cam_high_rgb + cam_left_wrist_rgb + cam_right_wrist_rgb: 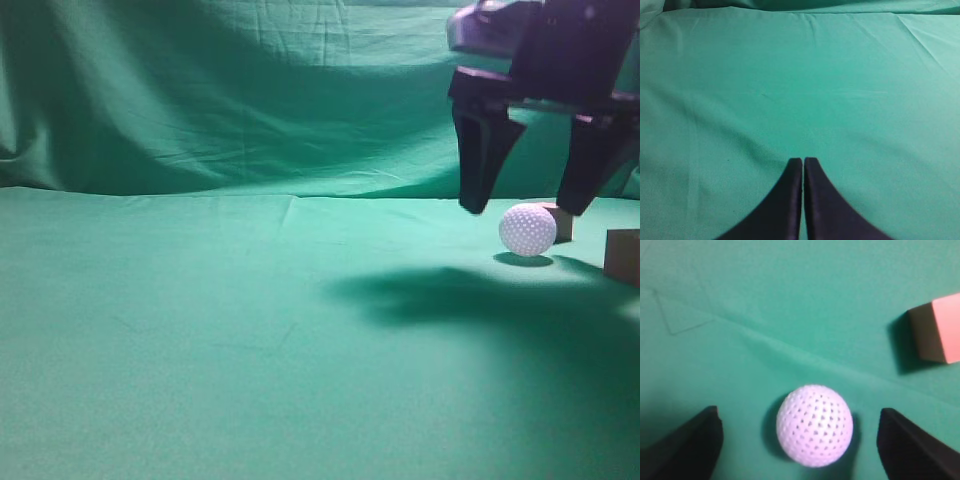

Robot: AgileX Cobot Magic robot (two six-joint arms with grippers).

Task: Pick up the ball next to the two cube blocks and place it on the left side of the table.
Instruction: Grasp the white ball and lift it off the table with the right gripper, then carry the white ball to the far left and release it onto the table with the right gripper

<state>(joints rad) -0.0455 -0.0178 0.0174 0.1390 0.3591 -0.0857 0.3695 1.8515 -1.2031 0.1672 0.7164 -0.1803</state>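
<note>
The white dimpled ball (527,229) rests on the green table (200,330) at the right. One reddish-brown cube (560,221) sits just behind it and another (622,256) at the right edge. My right gripper (524,208) hangs open just above the ball, fingers straddling it without touching. In the right wrist view the ball (814,425) lies between the two open fingertips (700,440), with one cube (936,331) at the upper right. My left gripper (803,161) is shut and empty over bare cloth; it does not show in the exterior view.
A draped green backdrop (230,90) rises behind the table. The arm's shadow (450,295) falls on the cloth in front of the ball. The cloth to the left of the ball is bare green.
</note>
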